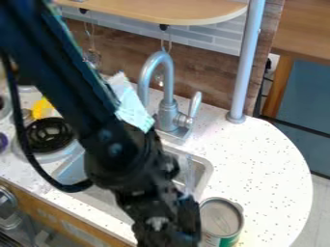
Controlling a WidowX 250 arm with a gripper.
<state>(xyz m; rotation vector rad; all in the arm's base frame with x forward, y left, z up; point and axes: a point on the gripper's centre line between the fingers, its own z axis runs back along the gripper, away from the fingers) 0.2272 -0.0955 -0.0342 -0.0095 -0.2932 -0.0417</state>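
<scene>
- You have 1 can (221, 218) near the bottom edge, on the counter's (274, 159) front part, right of the sink, its round metal top facing up and green on its side.
- Your 1 gripper (169, 226) is just beside it, on the left; you cannot tell whether they touch, nor whether the pincer is spread, pressed together or pinching something.
- 1 sink (205, 169) lies partly behind your arm.
- 1 faucet (168, 113) with 1 lever (195, 103) stands behind the sink.
- 1 pale cloth (130, 103) shows beside your arm, left of the faucet.
- 1 black burner (48, 135) lies at the left, with 1 yellow thing (42, 108) behind it.
- 1 pole (249, 62) rises at the counter's back, beside 1 shelf (161, 9).
</scene>
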